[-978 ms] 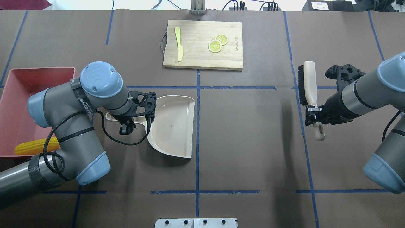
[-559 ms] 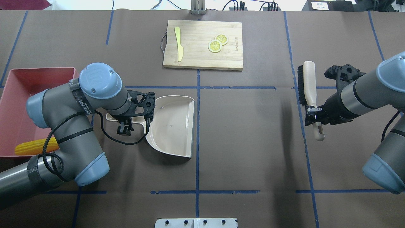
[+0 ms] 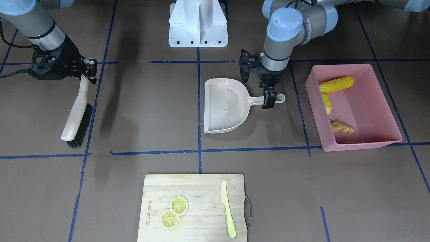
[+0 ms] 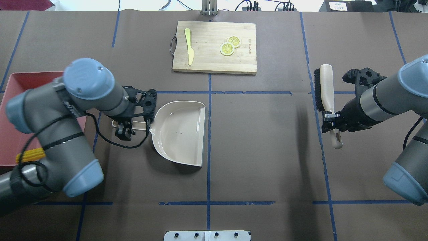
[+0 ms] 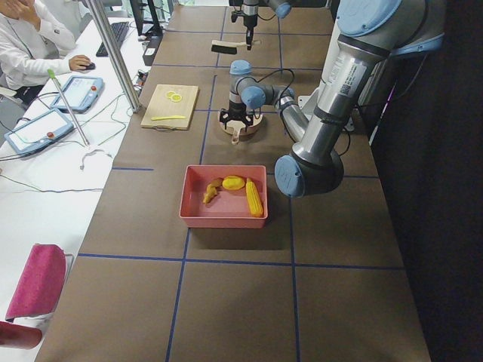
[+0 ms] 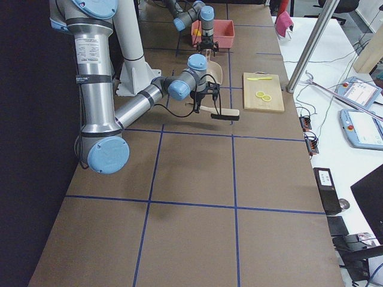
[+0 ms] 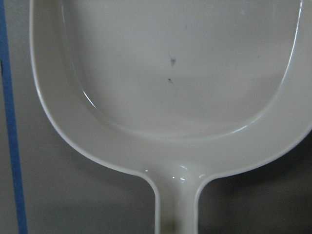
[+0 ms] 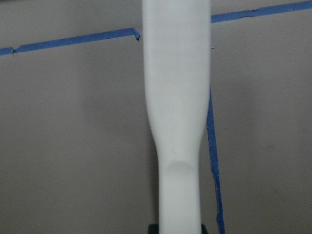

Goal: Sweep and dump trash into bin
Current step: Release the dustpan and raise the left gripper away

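The pink bin (image 3: 361,145) stands on my left side and also shows in the overhead view (image 4: 20,83). In it lie the corn cob (image 3: 336,84), the potato-like lump (image 3: 326,104) and the ginger root (image 3: 341,127). The beige dustpan (image 4: 180,134) lies flat and empty on the table, and fills the left wrist view (image 7: 170,73). My left gripper (image 3: 268,99) is open over the dustpan's handle, a finger on each side of it (image 4: 122,129). My right gripper (image 4: 331,122) is shut on the handle of a black-bristled brush (image 4: 326,87), held well above the table (image 3: 79,117).
A wooden cutting board (image 4: 214,63) at the far middle carries a pale yellow knife (image 4: 189,47) and two lemon slices (image 4: 229,47). The robot's base (image 3: 198,23) stands at the near edge. Blue tape lines cross the brown table. An operator (image 5: 30,45) sits at a side desk.
My left gripper has opened and risen over the dustpan handle. The dustpan has stayed put. The right arm and brush have not moved.
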You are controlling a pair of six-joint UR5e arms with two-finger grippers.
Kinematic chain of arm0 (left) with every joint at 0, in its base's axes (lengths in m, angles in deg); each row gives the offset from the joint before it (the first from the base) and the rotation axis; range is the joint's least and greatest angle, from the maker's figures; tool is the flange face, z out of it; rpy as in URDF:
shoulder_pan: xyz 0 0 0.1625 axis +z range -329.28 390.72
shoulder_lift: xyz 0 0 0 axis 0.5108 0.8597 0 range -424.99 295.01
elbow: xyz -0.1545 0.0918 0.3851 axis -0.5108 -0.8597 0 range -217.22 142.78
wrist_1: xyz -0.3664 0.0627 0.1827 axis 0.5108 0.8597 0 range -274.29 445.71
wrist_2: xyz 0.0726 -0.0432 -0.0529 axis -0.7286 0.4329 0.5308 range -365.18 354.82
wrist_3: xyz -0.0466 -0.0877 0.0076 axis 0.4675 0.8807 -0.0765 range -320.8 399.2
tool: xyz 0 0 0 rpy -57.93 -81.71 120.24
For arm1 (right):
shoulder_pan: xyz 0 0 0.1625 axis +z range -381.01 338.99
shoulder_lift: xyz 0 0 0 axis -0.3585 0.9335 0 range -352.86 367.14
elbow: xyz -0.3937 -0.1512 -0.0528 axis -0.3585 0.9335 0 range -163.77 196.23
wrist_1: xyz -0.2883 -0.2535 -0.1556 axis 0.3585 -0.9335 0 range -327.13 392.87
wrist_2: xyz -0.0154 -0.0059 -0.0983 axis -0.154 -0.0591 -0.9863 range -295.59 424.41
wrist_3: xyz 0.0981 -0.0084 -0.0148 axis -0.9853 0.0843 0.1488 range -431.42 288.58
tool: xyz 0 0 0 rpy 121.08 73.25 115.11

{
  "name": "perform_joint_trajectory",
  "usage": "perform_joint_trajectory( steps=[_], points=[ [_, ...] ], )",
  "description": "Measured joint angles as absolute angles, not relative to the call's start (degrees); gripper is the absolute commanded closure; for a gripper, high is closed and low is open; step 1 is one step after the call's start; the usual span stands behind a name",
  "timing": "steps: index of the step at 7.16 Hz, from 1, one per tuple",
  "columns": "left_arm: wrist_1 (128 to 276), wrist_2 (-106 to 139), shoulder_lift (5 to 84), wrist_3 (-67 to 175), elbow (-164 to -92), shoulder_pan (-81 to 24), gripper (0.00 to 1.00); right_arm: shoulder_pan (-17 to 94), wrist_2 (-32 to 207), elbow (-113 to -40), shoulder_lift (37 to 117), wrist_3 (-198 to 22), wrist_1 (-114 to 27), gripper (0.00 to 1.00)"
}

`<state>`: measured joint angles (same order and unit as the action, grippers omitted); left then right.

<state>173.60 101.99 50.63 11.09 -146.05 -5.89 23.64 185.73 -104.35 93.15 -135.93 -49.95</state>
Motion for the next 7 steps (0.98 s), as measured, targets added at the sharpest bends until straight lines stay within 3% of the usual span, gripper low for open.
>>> perform_joint_trajectory(
  steps=[2, 4, 7],
  points=[
    [173.7, 102.0, 45.1, 9.7, -152.1, -10.6, 0.00, 23.7, 185.8, -104.4, 93.2, -135.9, -50.0, 0.99],
    [174.8, 102.2, 40.1, 6.0, -153.7, -16.8, 0.01, 23.9, 185.8, -104.2, 93.8, -135.2, -50.0, 0.99],
    [175.5, 104.7, 39.9, 6.3, -143.6, -30.2, 0.01, 25.2, 186.2, -103.6, 102.1, -131.7, -42.9, 0.99]
  ],
)
